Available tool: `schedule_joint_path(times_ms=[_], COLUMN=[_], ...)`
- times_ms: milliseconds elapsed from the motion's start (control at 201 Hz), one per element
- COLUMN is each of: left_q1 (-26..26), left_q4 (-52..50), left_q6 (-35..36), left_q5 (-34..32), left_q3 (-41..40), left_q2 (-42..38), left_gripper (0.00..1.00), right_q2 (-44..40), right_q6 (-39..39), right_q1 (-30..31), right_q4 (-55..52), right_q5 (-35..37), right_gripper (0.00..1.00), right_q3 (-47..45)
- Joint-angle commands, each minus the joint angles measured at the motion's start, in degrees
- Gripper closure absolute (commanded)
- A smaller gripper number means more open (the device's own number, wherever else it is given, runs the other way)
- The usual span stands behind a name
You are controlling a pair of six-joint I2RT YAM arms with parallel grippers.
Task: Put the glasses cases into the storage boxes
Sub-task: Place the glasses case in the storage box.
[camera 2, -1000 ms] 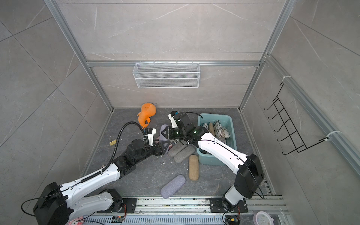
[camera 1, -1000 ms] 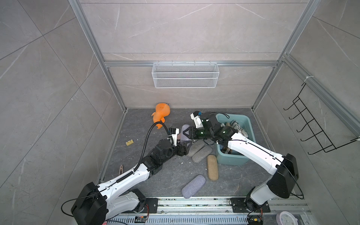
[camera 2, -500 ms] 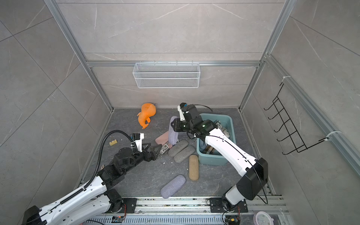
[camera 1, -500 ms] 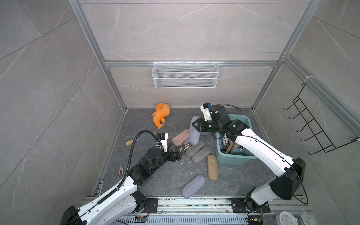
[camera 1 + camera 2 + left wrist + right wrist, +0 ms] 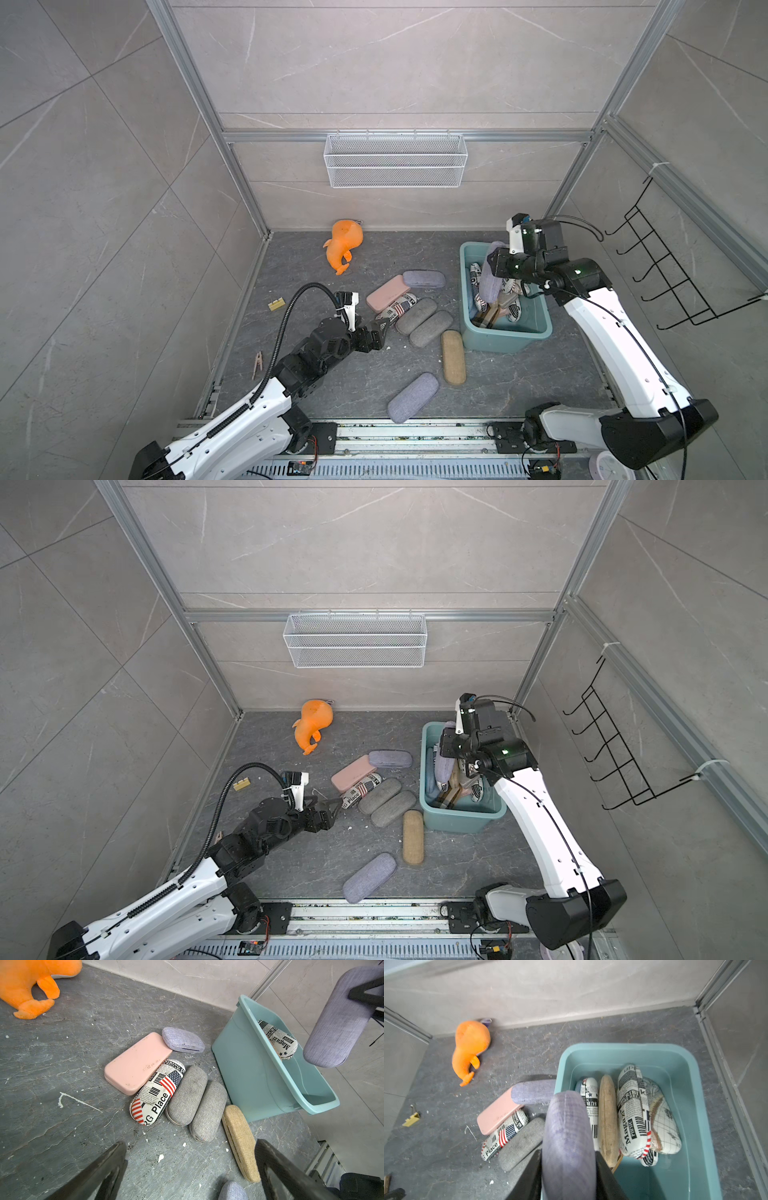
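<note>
Since a second ago the right pincer (image 5: 568,1152) has left the pile on the floor, where the two arms met, and swung across to the teal tub (image 5: 507,333) — while the left pincer (image 5: 191,1145) has drawn back toward its own base.

The right pincer is clenched on a lilac case (image 5: 566,1118), with a black finger (image 5: 604,1176) pressed to each long side near one end. The case sticks out ahead of the jaws. From the right wrist view it hangs in the air above the tub's rim, on the side nearest the pile. Just beyond it, inside the tub, lie newspaper-print cases (image 5: 631,1109), a tan case on edge (image 5: 607,1118) and a map-print case (image 5: 664,1126), packed against each other.

The left pincer is released, its jaws spread wide with nothing between them, low over the floor. Straight ahead of its tips lies the loose pile. A flag-print case (image 5: 158,1093) is nearest, touching a pink case (image 5: 135,1066) on one side and the first of two grey cases (image 5: 187,1095) on the other. A tan fabric case (image 5: 239,1140) lies by the pincer's right finger, its far end beside the tub's wall. Beyond the pink case a second lilac case (image 5: 182,1040) touches its far end. A third lilac case (image 5: 413,397) lies nearer the arm's base than the pincer — apart from the rest. Well ahead and off to the pincer's left, an orange plush toy (image 5: 343,245) sits by the back wall.
</note>
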Motion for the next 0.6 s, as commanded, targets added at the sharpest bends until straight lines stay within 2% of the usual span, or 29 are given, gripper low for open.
schedule_joint_path(times_ms=[0, 254, 364, 484, 593], left_q1=[-0.1, 0.0, -0.1, -0.8, -2.1], left_q4=[0.4, -3.9, -6.4, -11.4, -14.9], left_q6=[-0.3, 0.1, 1.5, 2.5, 2.7], left_q5=[2.2, 5.6, 7.2, 7.0, 6.0], left_q3=[1.2, 2.0, 3.4, 6.2, 8.0], left_q2=[0.9, 1.7, 3.3, 5.3, 6.4], left_gripper=[0.03, 0.04, 0.03, 0.03, 0.02], right_q2=[2.9, 7.9, 8.9, 8.7, 8.1], right_q6=[-1.8, -1.7, -1.2, -1.0, -1.0], right_q1=[0.0, 0.0, 0.0, -0.1, 0.0], right_q4=[-1.1, -2.1, -2.2, -2.5, -2.9], right_q5=[-1.8, -8.1, -6.5, -5.7, -4.9], right_gripper=[0.7, 0.66, 0.53, 0.45, 0.43], right_q3=[-3.0, -6.0, -6.0, -4.6, -3.1])
